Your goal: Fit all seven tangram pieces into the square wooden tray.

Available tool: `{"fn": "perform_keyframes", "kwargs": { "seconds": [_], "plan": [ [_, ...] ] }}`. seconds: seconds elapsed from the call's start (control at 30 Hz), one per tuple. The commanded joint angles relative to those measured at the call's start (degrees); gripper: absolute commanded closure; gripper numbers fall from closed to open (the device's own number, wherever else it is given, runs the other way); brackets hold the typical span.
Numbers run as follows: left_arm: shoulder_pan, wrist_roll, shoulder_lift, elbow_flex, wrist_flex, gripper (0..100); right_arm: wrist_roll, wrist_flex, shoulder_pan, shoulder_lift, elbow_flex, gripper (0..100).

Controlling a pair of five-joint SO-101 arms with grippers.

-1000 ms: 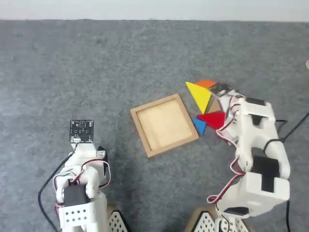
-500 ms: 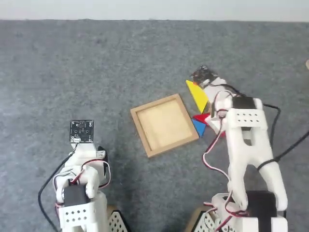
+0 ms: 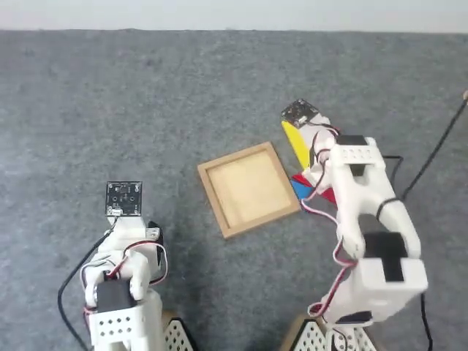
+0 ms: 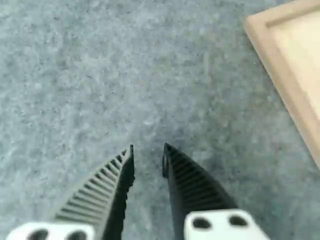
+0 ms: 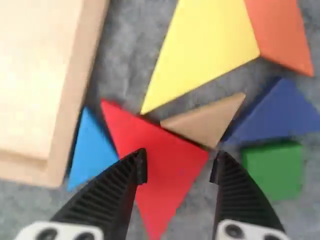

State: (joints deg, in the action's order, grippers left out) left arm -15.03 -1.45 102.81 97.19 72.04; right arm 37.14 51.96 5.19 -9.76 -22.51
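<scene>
- Wooden tray sits on the grey carpet.
- We find the red triangle, light blue triangle and yellow triangle just beside the tray, outside it.
- Right tool hangs spread over the red triangle.
- Left tool is slightly spread, near the tray.

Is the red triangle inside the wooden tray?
No, the red triangle lies on the grey carpet outside the tray.

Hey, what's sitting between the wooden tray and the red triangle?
The small light blue triangle lies there, close beside the wooden tray at its rim and next to the red triangle, as the right wrist view shows.
</scene>
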Motion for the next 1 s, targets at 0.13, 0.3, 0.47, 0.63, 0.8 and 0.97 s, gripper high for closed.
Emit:
{"fn": "perform_keyframes", "kwargs": {
  "seconds": [0.13, 0.3, 0.47, 0.63, 0.8, 0.97],
  "plan": [
    [-0.26, -0.09, 1.14, -0.75, 0.18, 91, -2.73, -0.84, 1.27, -4.35, 6.24, 77.8],
    [-0.26, -0.09, 1.14, -0.75, 0.18, 91, -2.64, 4.7, -0.4, -6.29, 6.51, 77.8],
    [-0.26, -0.09, 1.14, -0.75, 0.18, 91, -2.99, 8.75, -3.3, -5.49, 6.51, 77.8],
    [-0.26, -0.09, 1.14, -0.75, 0.18, 91, -2.9, 11.38, -8.92, -4.79, 6.07, 77.9],
    [-0.26, -0.09, 1.14, -0.75, 0.18, 91, -0.35, 10.68, -9.54, -2.42, 1.85, 77.9],
    [-0.26, -0.09, 1.14, -0.75, 0.18, 91, 0.26, 9.71, -6.29, 11.21, -3.87, 77.6]
  ]
}}
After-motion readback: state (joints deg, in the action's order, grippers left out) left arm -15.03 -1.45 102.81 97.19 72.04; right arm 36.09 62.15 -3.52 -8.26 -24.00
